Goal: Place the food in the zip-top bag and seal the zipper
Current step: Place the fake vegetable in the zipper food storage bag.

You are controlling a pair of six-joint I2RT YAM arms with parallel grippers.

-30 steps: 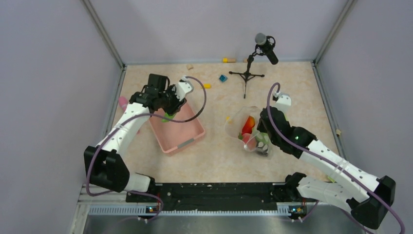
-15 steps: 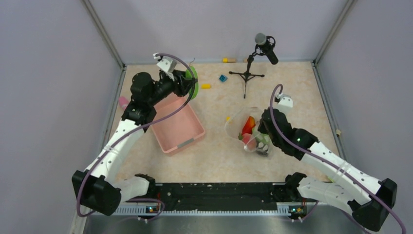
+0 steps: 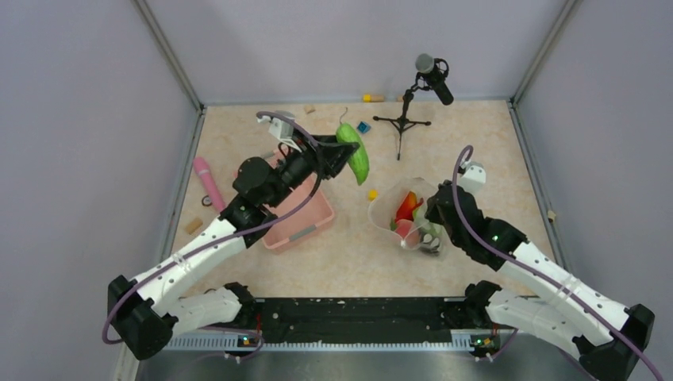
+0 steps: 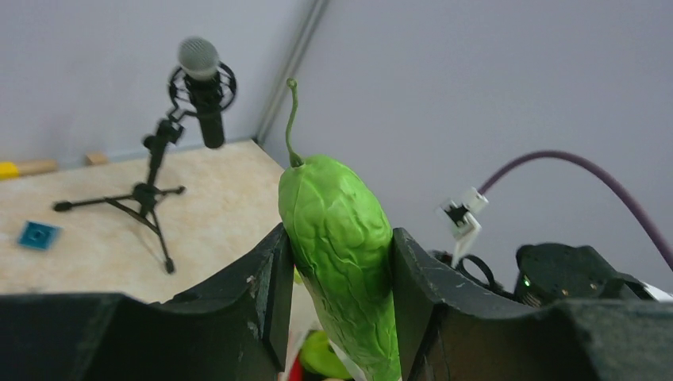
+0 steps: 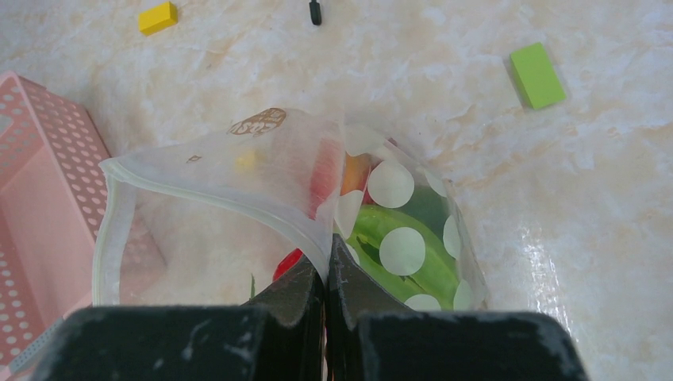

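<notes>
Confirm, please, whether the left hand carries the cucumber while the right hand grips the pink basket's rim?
No: the right hand grips the zip-top bag, not the basket, as the right wrist view shows; the left hand does carry the cucumber.

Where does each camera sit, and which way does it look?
Top external: high behind, looking down at the table; left arm and right arm show.
Left wrist: on the left arm, looking past the left tool and held cucumber toward the microphone.
Right wrist: on the right arm, looking down past the shut right tool at the zip-top bag.
Top and right wrist share the pink basket.
</notes>
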